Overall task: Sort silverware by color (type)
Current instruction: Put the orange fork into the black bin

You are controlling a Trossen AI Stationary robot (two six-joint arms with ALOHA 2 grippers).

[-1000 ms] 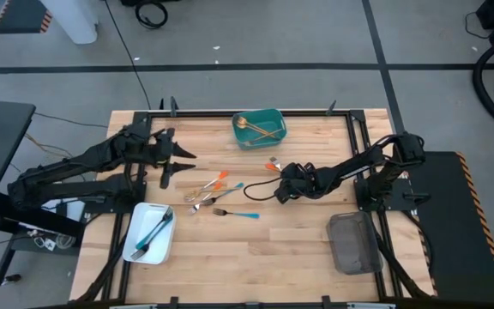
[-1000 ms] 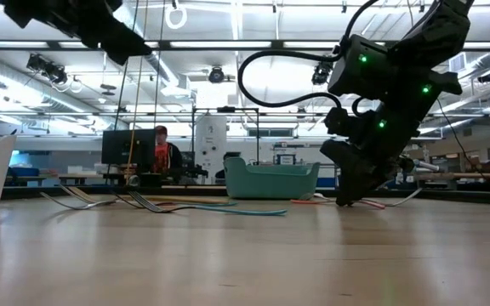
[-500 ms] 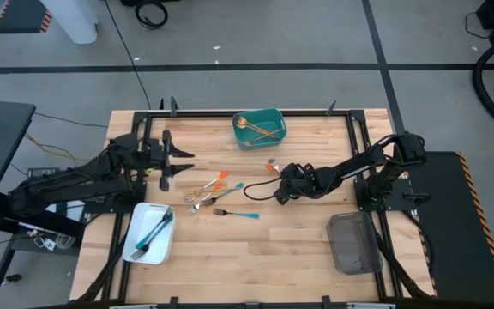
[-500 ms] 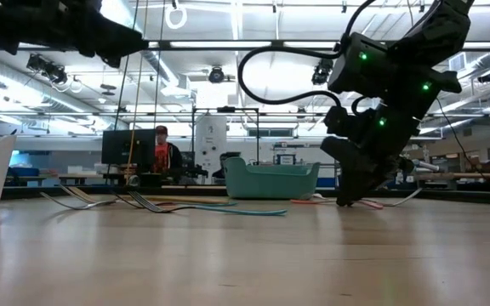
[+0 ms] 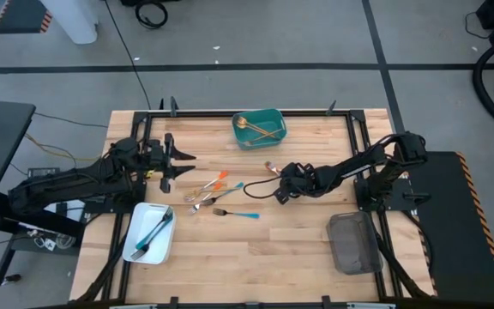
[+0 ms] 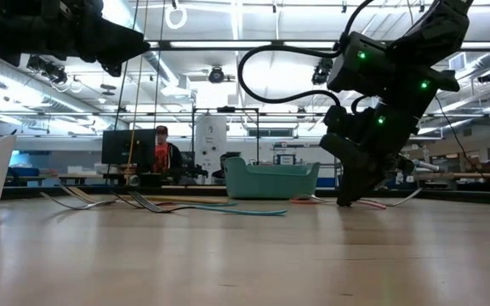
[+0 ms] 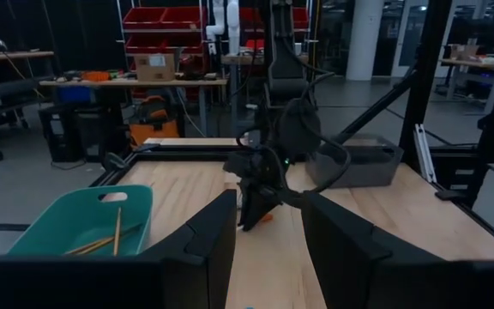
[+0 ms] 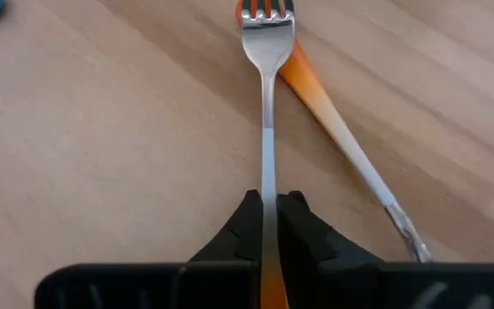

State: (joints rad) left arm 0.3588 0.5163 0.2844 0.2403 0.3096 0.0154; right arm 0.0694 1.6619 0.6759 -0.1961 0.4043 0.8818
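My right gripper (image 5: 279,175) is down at the table right of centre, shut on an orange-handled fork (image 8: 267,51) with a silver head. A second orange-handled piece (image 8: 324,107) lies slantwise beside it, its orange end under the fork's head. My left gripper (image 5: 175,163) hovers open above the table's left part, clear of everything; its fingers (image 7: 208,236) frame the right arm. A loose pile of orange and blue silverware (image 5: 213,189) and one blue-handled fork (image 5: 234,213) lie flat at mid-table. My right gripper pinches the fork's handle (image 8: 268,184) between its two fingers, about where the silver stem turns orange. The fingers lie along the fork, slanting down from the table's right side. The fork stays low over the wood, head pointing away from the gripper; whether it is lifted I cannot tell.
A teal tray (image 5: 273,137) at the far edge holds gold pieces. A white tray (image 5: 137,227) at the near left holds blue-handled pieces. A grey tray (image 5: 352,242) sits at the near right. Bare wood lies along the near edge between the trays.
My left arm has levelled out, its gripper drifting slightly toward the near edge and staying open. My right gripper has closed on the orange fork.
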